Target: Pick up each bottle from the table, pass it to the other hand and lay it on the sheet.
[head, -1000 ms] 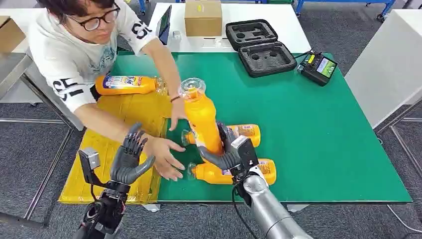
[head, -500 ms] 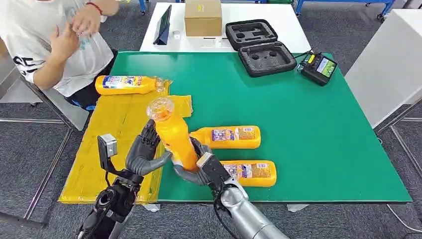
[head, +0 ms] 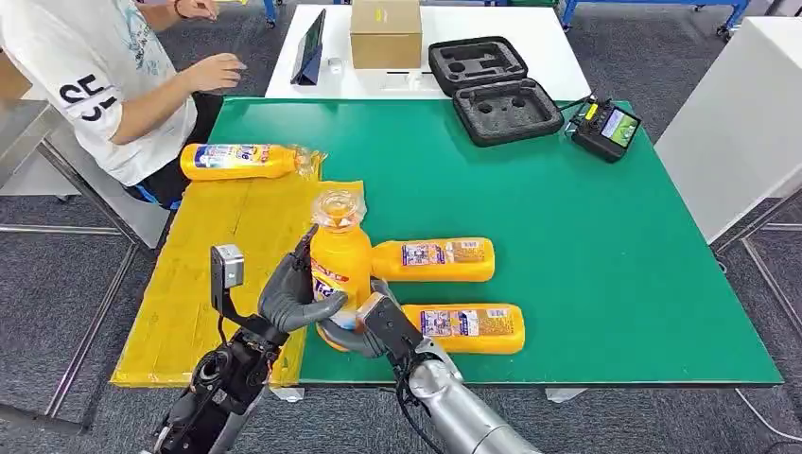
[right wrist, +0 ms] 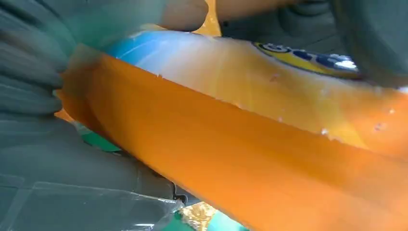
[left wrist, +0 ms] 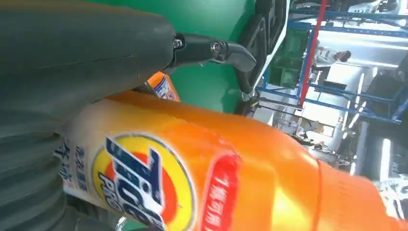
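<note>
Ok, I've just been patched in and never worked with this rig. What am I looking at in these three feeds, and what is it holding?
The wide picture is from the robot's head, looking down at a green table. The two arms coming in from below are its own, each ending in a many-fingered hand. The other two pictures come from cameras at the wrists, very close and turned, so they look odd.

Both hands are on one upright orange bottle: the left hand is still open around its side and the right hand holds it near the base. This looks like the handover between hands.

Two more orange bottles lie flat on the table. A fourth bottle lies at the far end of the yellow sheet. A person sits at the table's far left corner.
</note>
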Controlling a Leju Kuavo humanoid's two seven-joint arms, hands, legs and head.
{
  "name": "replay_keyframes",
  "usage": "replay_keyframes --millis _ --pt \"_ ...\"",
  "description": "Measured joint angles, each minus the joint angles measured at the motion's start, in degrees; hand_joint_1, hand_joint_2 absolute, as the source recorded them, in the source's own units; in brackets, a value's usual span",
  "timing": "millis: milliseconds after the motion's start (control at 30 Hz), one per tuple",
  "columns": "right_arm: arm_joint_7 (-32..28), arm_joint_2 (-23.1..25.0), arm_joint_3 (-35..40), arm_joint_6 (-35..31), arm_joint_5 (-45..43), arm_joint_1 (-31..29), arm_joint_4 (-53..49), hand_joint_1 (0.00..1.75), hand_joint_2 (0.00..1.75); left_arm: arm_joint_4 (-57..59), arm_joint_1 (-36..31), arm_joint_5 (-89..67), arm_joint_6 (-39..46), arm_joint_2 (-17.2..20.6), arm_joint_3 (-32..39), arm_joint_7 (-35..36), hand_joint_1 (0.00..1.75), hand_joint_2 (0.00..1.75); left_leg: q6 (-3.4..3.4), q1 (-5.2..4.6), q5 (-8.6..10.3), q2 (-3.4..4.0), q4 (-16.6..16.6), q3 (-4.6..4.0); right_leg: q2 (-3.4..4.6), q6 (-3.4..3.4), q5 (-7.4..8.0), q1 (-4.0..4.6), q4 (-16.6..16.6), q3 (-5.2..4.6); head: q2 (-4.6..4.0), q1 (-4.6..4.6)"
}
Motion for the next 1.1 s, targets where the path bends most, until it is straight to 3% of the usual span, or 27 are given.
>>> replay_keyframes --millis 267,600,800,1100 --pt "1.53 0.09 -0.48 -2.17 -1.36 -0.18 0.35 1.75 1.75 -0.87 -0.23 -3.43 6.08 -0.02 -0.57 -0.35 0.0 1.75 0.0 0.0 0.0 0.0 0.0 0.0 0.0 0.0 0.0 0.0 0.0 0.01 0.0 0.0" --pt "4.13 0.79 -0.98 -11.39 1.69 -0.25 0.35 1.75 1.75 -3.56 0.14 -10.29 18.2 -0.31 -0.57 -3.24 0.0 1.75 0.0 0.0 0.0 0.0 0.0 -0.02 0.0 0.0 0.0 0.0 0.0 0.0 0.0 0.0" --pt "6.33 1.24 0.22 -17.2 8.52 -0.76 0.31 1.75 1.75 -3.76 0.21 -9.01 17.84 -0.44 -0.57 -2.14 0.0 1.75 0.0 0.0 0.0 0.0 0.0 -0.02 0.0 0.0 0.0 0.0 0.0 -0.01 0.0 0.0" --pt "7.65 2.38 3.32 -20.74 14.6 -1.27 0.26 1.75 1.75 -2.43 -0.36 -2.95 11.81 -1.42 -1.44 1.81 0.0 1.75 0.0 0.0 0.0 0.0 0.0 -0.06 0.0 0.0 0.0 0.0 0.0 -0.06 0.0 0.0"
